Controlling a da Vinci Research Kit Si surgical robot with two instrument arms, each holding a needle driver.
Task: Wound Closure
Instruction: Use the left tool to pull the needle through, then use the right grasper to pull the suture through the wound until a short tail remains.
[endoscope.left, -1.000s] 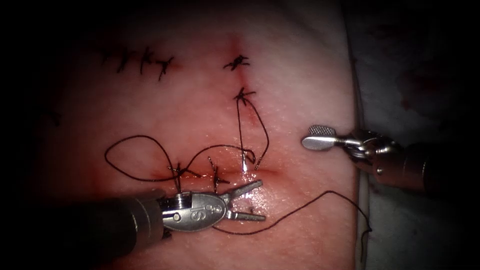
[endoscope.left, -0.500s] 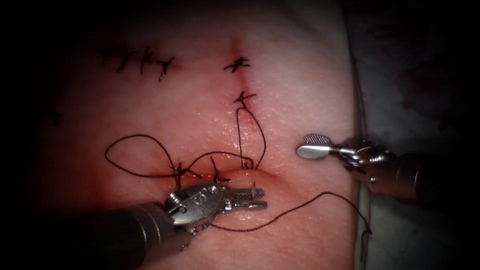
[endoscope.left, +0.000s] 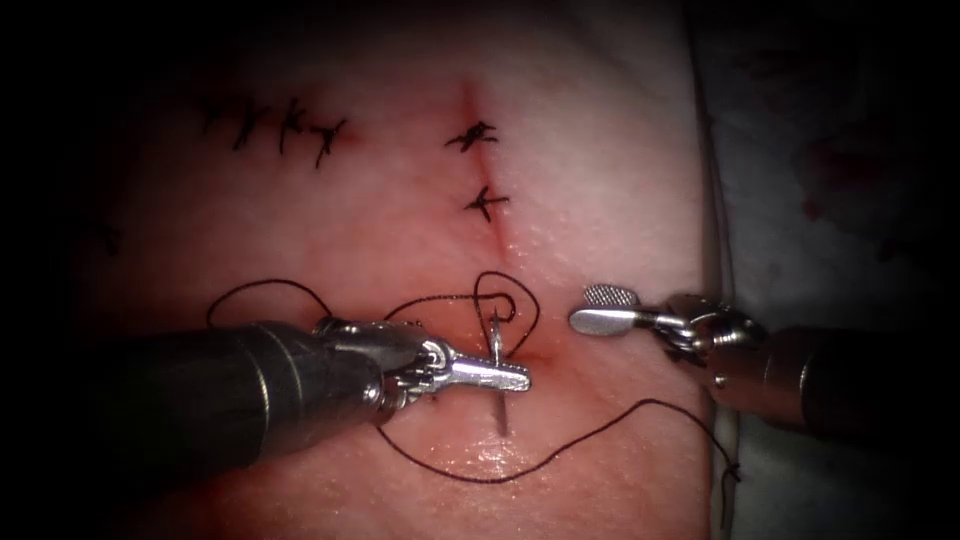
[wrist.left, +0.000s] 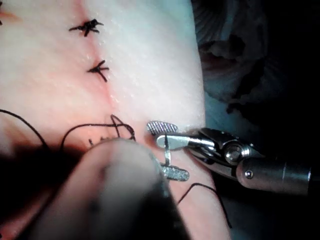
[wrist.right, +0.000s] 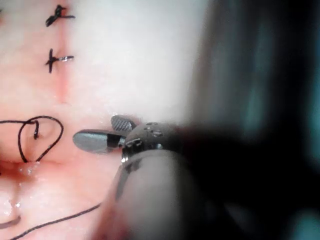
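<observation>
Left arm's silver needle driver (endoscope.left: 505, 378), centre frame, clamps the thin curved steel needle (endoscope.left: 497, 345) mid-curve, standing across the jaws. Right arm's silver needle driver (endoscope.left: 600, 310), centre right, gapes empty above the pink tissue (endoscope.left: 400, 220).

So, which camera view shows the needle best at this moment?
The endoscope view: the needle stands across the shut jaws of the left tool, held near mid-curve, its end by the cut. The left wrist view gives a short part beside the open right tool. In the right wrist view I cannot identify it.

The left tool (endoscope.left: 505, 378) has closed on the needle (endoscope.left: 497, 345) and lifted toward twelve o'clock. The thread (endoscope.left: 520, 310) loop has shrunk. The right tool (endoscope.left: 600, 308), jaws apart, has edged toward nine o'clock.
</observation>
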